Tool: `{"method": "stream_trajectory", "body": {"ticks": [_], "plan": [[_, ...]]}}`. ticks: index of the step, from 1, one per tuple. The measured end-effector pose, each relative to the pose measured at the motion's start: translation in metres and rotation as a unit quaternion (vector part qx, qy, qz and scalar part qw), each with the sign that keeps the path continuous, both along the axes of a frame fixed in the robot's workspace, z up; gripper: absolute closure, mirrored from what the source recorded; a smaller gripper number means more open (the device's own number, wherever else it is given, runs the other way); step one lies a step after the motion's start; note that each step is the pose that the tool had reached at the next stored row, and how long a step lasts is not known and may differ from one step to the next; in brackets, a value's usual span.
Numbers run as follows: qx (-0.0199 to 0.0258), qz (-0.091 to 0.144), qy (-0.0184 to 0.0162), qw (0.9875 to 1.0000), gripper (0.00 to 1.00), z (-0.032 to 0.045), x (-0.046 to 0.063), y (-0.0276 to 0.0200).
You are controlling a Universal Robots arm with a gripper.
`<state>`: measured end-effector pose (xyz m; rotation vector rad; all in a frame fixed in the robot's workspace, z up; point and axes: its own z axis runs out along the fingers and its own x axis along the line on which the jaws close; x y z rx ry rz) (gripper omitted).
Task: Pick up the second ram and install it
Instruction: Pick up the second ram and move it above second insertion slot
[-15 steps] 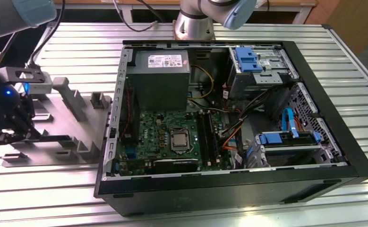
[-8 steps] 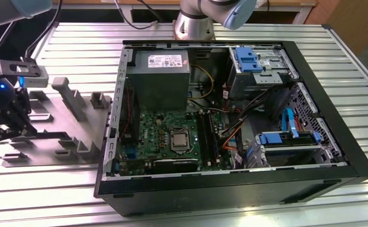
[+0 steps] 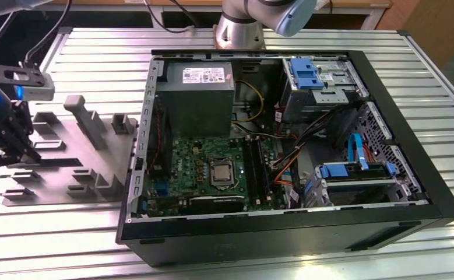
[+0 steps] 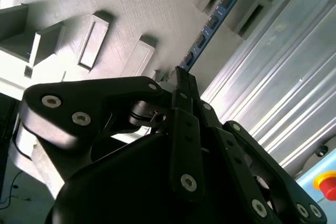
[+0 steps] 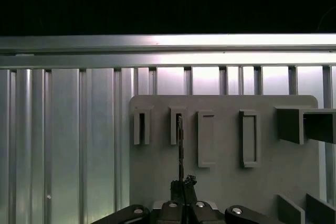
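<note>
The second ram (image 4: pixel 210 24) is a thin blue-green stick with black chips, and my gripper (image 4: pixel 181 77) is shut on its near end. In the first wrist view the ram (image 5: pixel 180 145) shows edge-on as a dark line rising from the gripper (image 5: pixel 182 183) to a slot of the grey holder plate (image 5: pixel 220 177). Its far end lies by the plate's raised slot blocks (image 4: pixel 252 9). In the exterior view the gripper (image 3: pixel 21 153) hangs over the holder plate (image 3: pixel 63 175) at the exterior view's left, well apart from the open computer case (image 3: pixel 289 221).
Inside the case lie the green motherboard (image 3: pixel 203 166), its black memory slots (image 3: pixel 254 169), a grey power supply (image 3: pixel 199 99) and blue drive brackets (image 3: pixel 351 170). The ribbed metal table (image 3: pixel 94 64) surrounds everything. The arm's base (image 3: pixel 238 29) stands behind the case.
</note>
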<state>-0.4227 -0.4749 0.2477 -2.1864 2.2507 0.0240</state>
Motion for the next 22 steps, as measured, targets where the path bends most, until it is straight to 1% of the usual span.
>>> {"method": "stream_trajectory", "body": {"ticks": [7, 17, 20, 22], "plan": [[0.0000, 0.000, 0.0000, 1.0000, 0.89, 0.0183, 0.000, 0.0000], [0.0002, -0.001, -0.0001, 1.0000, 0.89, 0.0362, 0.000, 0.0000], [0.0006, -0.001, -0.0001, 1.0000, 0.89, 0.0435, 0.000, 0.0000], [0.0007, -0.001, -0.0001, 1.0000, 0.89, 0.0497, 0.000, 0.0000]]}}
